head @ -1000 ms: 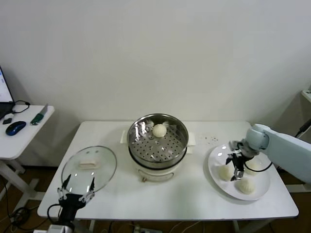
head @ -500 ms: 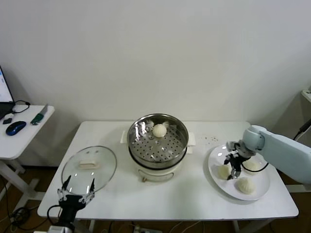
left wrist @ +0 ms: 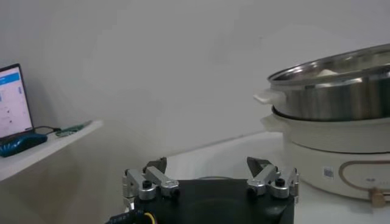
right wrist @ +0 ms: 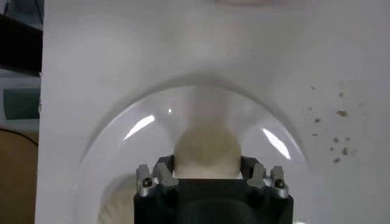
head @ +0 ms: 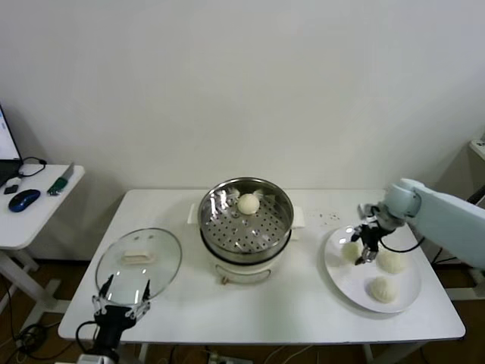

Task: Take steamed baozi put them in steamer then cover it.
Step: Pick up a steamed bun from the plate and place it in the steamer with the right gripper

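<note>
One steamed baozi (head: 248, 203) lies in the steel steamer (head: 227, 227), which sits on its white pot base at the table's middle. My right gripper (head: 361, 252) is shut on a second baozi (head: 350, 250) and holds it just above the left part of the white plate (head: 342, 279). In the right wrist view this baozi (right wrist: 207, 148) sits between the fingers (right wrist: 163, 173). Two more baozi (head: 392, 261) (head: 383, 289) lie on the plate. The glass cover (head: 163, 267) lies flat at the table's front left. My left gripper (head: 121, 291) is open and empty, low at the front left edge.
A side table (head: 45, 205) at the far left carries a mouse and small items. Dark crumbs (head: 327, 218) dot the table behind the plate. The left wrist view shows the steamer (left wrist: 341, 91) on its base (left wrist: 341, 155) beyond my open left gripper (left wrist: 210, 173).
My right gripper has closed on the left baozi on the plate and raised it slightly, shifting toward the back. The left arm has barely moved.
</note>
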Controlling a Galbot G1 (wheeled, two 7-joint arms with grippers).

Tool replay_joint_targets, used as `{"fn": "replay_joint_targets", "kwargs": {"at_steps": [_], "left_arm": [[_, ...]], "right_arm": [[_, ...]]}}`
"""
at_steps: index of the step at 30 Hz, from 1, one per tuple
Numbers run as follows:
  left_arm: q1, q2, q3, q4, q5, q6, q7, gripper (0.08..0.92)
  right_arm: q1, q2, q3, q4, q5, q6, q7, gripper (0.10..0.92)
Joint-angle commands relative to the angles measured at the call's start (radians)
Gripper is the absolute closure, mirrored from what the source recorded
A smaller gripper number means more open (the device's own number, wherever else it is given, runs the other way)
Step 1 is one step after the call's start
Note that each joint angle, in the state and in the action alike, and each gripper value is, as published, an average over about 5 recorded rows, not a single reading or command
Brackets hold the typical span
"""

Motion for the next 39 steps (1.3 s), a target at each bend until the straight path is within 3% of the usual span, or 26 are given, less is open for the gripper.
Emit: {"fn": "replay_joint_targets", "kwargs": {"at_steps": [1, 15, 27, 39], "left_arm": [[0.005, -0.007, 0.012, -0.006, 0.005, 0.001, 0.002, 0.177], [0.036, -0.013, 0.046, -0.046, -0.013, 0.003, 0.004, 0.177], [0.055, 0.002, 0.029, -0.057, -0.072, 0.003, -0.002, 0.177], [0.067, 0.005, -0.003, -0.057, -0.102, 0.004, -0.020, 0.177]], "right_arm": [[0.395, 0.119, -0.258, -0.018, 0.262, 0.001, -0.023, 0.330], [0.515, 0.493, -0.371, -0.077, 0.565, -0.070, 0.013, 0.330], [0.356, 0.736, -0.338, -0.176, 0.541, -0.095, 0.049, 0.330], [0.217, 0.815, -0.324, -0.237, 0.469, -0.094, 0.073, 0.330]]}}
